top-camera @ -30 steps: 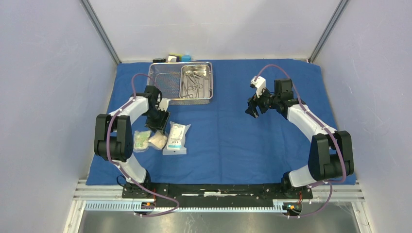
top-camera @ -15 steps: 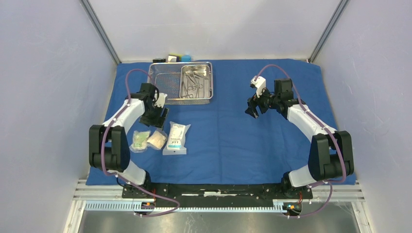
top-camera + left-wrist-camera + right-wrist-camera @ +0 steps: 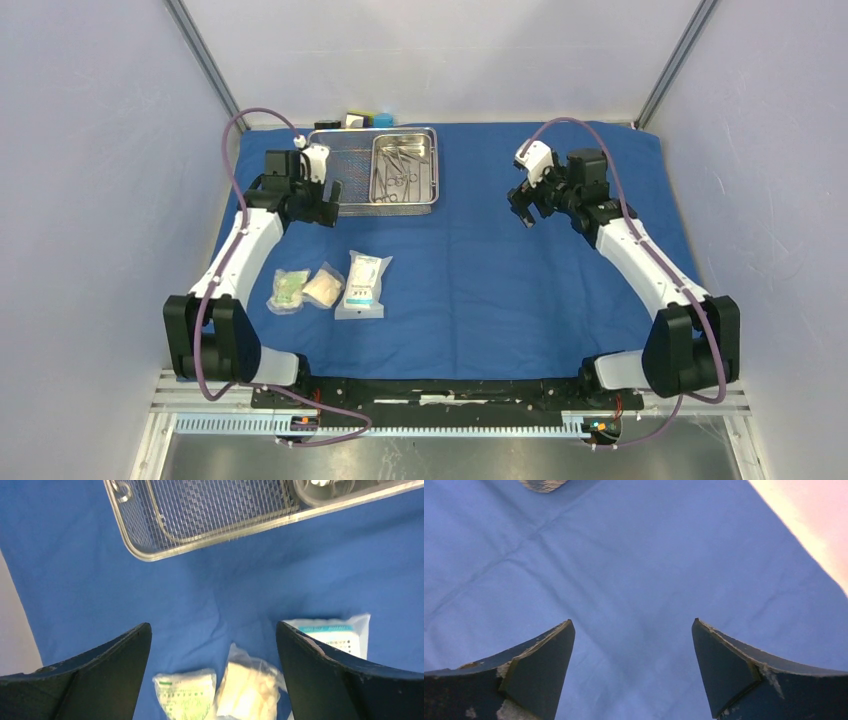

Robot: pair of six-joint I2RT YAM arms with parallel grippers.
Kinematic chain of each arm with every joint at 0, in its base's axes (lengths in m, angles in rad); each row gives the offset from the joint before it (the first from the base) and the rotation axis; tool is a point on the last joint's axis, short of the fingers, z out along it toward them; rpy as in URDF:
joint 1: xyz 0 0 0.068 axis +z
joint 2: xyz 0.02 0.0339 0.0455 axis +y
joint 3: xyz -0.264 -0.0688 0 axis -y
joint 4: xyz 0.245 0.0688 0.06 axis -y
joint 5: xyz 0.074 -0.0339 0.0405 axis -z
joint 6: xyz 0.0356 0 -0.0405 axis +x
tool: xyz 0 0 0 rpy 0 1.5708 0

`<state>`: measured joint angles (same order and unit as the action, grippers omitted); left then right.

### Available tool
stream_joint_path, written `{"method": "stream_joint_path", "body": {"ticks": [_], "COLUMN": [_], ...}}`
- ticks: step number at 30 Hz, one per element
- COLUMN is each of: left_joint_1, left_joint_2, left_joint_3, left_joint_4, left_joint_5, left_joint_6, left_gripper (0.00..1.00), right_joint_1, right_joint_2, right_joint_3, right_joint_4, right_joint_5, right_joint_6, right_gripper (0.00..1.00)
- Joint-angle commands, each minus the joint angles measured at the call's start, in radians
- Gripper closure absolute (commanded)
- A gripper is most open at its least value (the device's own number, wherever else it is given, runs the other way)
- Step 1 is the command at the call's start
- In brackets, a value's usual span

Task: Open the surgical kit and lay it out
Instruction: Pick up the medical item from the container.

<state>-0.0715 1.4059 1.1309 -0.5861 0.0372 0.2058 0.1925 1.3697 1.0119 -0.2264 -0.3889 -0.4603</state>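
Grey walls all round, and across the bench the blue cloth wrap lay opened flat. Toward the back left sat the wire-mesh basket, the steel pan inside its right half, the slim instruments heaped in that pan and not yet laid out. Nearer the arms, three packets lay in a row.

On the left arm the jaws were wide apart and empty, over cloth between basket and packets. On the right arm they were likewise spread and empty, above bare cloth. The small blocks behind the basket looked out of the way, and nothing blocked the pan.
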Motion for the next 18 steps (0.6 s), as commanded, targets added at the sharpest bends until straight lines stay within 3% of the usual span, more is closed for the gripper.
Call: {"method": "stream_joint_path", "body": {"ticks": [1,9,18], "left_joint_1": [0.027,0.027,-0.010], "left_joint_2": [-0.032,0.070,0.227], "left_joint_3": [0.019,0.130,0.323], "left_joint_4": [0.154,0.150,0.109], "left_joint_5": [0.074,0.214,0.310], "left_joint_6": [-0.057,-0.142,-0.187], "left_gripper": [0.00,0.00,0.00], "right_joint_1": [0.004,0.002,0.001], "right_joint_2": [-0.064,-0.127,-0.100], "right_joint_3": [0.040,-0.044,-0.099], "right_joint_4": [0.057,0.155,0.214], "right_joint_5": [0.157,0.283,0.230], "right_joint_6": [-0.026,0.064,0.112], "right_gripper": [0.02,0.02,0.02]}}
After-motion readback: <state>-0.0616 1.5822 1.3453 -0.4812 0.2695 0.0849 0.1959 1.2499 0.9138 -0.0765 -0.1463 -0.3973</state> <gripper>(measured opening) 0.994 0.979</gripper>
